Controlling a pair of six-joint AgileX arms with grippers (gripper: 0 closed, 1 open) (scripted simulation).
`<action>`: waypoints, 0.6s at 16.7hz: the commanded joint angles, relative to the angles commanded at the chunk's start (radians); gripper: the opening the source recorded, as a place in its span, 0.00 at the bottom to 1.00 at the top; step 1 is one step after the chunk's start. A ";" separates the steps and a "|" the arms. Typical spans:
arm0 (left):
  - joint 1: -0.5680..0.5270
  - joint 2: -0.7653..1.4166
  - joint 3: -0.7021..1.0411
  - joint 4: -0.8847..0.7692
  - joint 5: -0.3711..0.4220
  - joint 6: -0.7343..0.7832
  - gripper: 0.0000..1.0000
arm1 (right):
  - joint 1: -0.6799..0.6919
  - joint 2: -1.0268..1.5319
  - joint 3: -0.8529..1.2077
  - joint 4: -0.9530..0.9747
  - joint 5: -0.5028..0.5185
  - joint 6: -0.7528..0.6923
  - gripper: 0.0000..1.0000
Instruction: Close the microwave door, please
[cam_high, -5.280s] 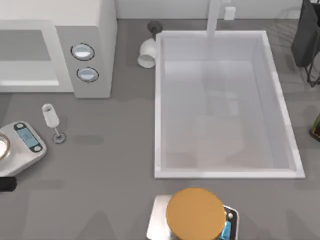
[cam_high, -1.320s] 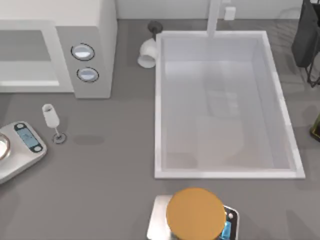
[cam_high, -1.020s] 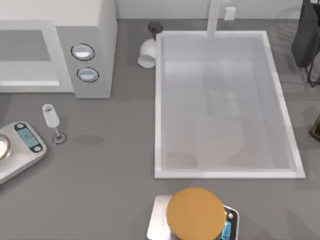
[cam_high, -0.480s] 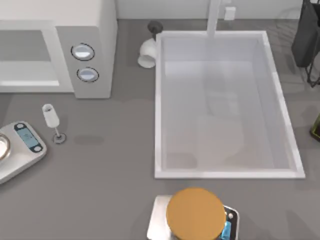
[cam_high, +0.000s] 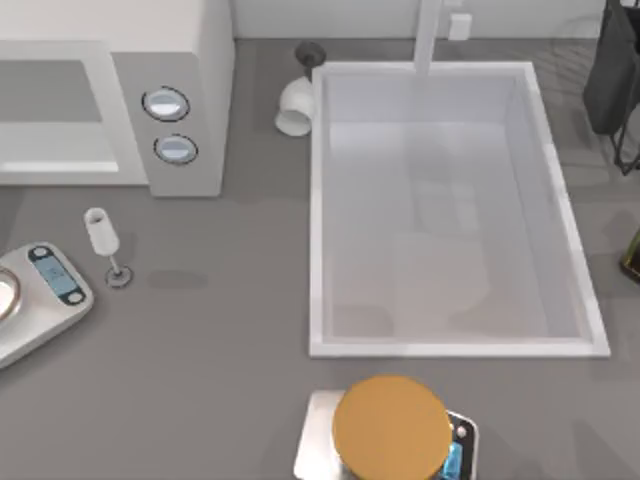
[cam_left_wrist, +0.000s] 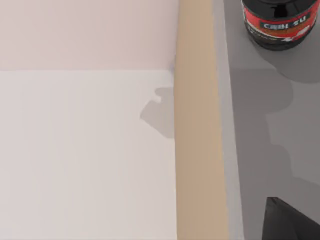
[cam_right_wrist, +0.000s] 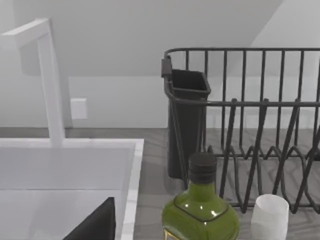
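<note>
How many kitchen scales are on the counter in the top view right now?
2. One kitchen scale sits at the table's left edge, near the wine glass; the other scale is at the near edge below the sink, carrying an orange disc. Others may lie out of frame.

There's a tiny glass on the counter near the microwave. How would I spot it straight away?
Find the large white boxy microwave at the grey counter's far left, with two round silver-rimmed dials. Just in front stands a small clear stemmed wine glass. Unlike the flat silver kitchen scale beside it, it is slim and upright.
</note>
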 joint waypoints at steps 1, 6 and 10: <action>0.000 0.000 0.000 0.000 0.000 0.000 0.00 | 0.000 0.000 0.000 0.000 0.000 0.000 1.00; -0.044 -0.073 -0.074 0.038 -0.019 -0.043 0.00 | 0.000 0.000 0.000 0.000 0.000 0.000 1.00; -0.126 -0.225 -0.284 0.127 -0.059 -0.134 0.00 | 0.000 0.000 0.000 0.000 0.000 0.000 1.00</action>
